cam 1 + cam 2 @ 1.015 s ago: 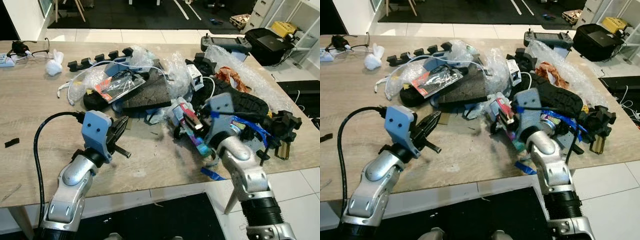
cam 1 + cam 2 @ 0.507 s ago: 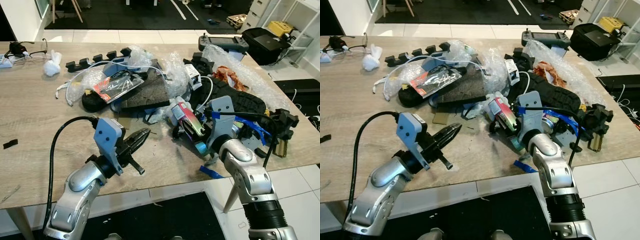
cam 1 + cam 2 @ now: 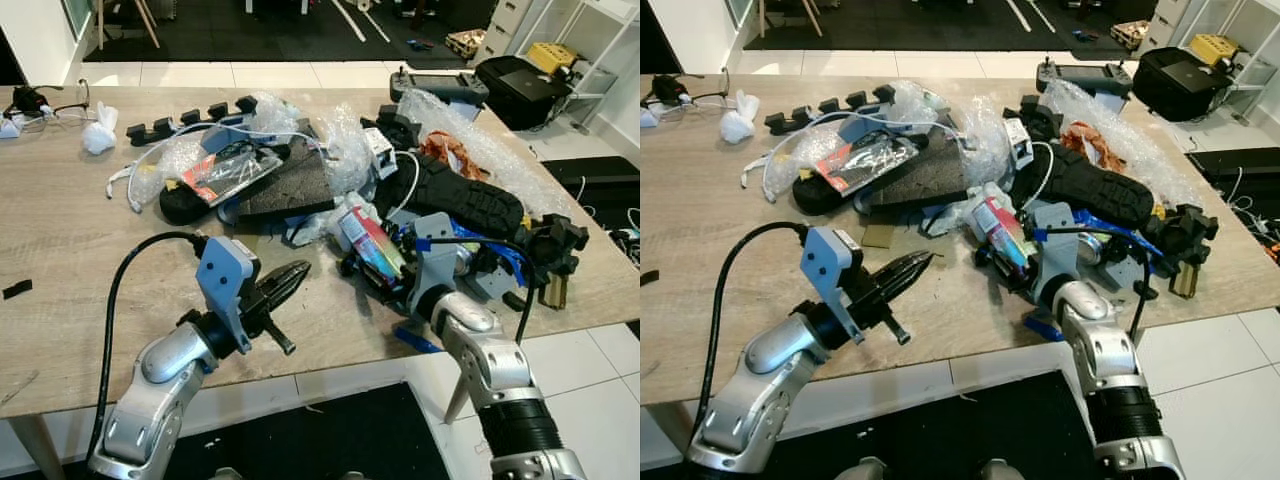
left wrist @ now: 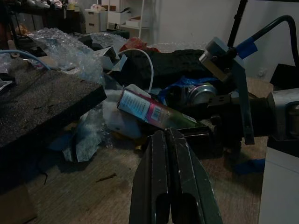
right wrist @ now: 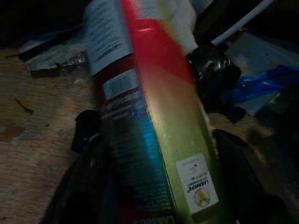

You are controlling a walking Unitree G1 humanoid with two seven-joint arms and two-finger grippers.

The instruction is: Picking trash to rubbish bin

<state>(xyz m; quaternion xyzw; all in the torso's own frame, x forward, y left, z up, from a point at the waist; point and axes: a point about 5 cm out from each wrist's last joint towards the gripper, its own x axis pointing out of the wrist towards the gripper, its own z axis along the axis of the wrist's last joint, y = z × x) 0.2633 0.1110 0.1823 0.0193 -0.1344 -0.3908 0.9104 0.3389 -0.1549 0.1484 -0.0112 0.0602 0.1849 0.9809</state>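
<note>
A colourful packet (image 3: 368, 238), red, green and blue, sits tilted at the near edge of a trash pile on the wooden table (image 3: 60, 230). My right gripper (image 3: 383, 275) is shut on the packet's lower end. In the right wrist view the packet (image 5: 154, 107) lies between the two black fingers (image 5: 88, 177). My left gripper (image 3: 300, 270) hovers low over the table in front of the pile, shut and holding nothing, its tips pointing at the packet (image 4: 149, 109).
The pile holds a black foam slab (image 3: 290, 185), bubble wrap (image 3: 480, 145), a black shoe sole (image 3: 460, 195) and a red-and-black packet (image 3: 225, 170). A white tissue (image 3: 98, 135) lies far left. A blue tape scrap (image 3: 418, 340) lies by the front edge. A black case (image 3: 520, 85) stands at the back right.
The camera has shifted a little. My left gripper has swung right and a little back, from pointing up the table to pointing at the pile. The right gripper still holds the packet.
</note>
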